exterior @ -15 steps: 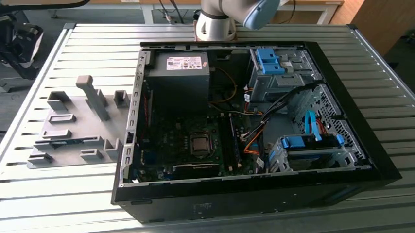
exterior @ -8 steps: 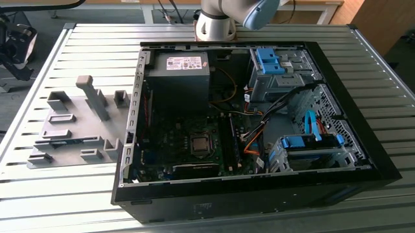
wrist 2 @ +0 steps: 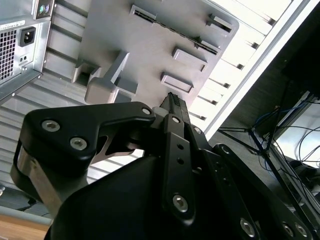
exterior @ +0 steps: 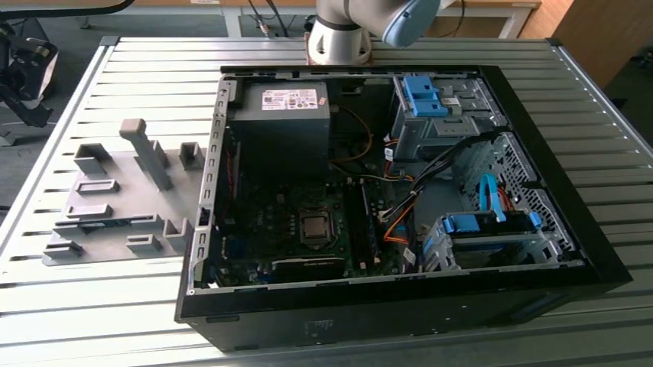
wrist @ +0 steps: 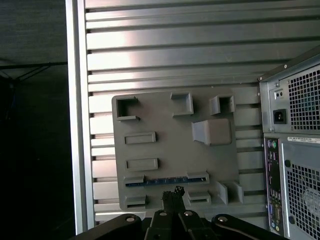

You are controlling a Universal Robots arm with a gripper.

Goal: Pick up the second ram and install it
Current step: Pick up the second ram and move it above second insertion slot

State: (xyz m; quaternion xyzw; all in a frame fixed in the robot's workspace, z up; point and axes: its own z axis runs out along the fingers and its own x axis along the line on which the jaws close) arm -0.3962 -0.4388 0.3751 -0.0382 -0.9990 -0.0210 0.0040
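The open computer case [exterior: 357,313] lies on the slatted table [exterior: 102,306], with the gray holder plate [wrist: 165,135] beside it. The gripper [wrist: 173,192] hangs above the plate, fingers together and empty. The second ram [wrist: 160,181] sits in its holder on the plate, so it is not yet picked up or installed.

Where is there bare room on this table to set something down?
Bare slats of the table lie beyond the gray holder plate, and between the plate and the near table edge. A strip runs beside the computer case on the exterior view's right. Crowded: the plate, carrying the second ram, and inside the case.
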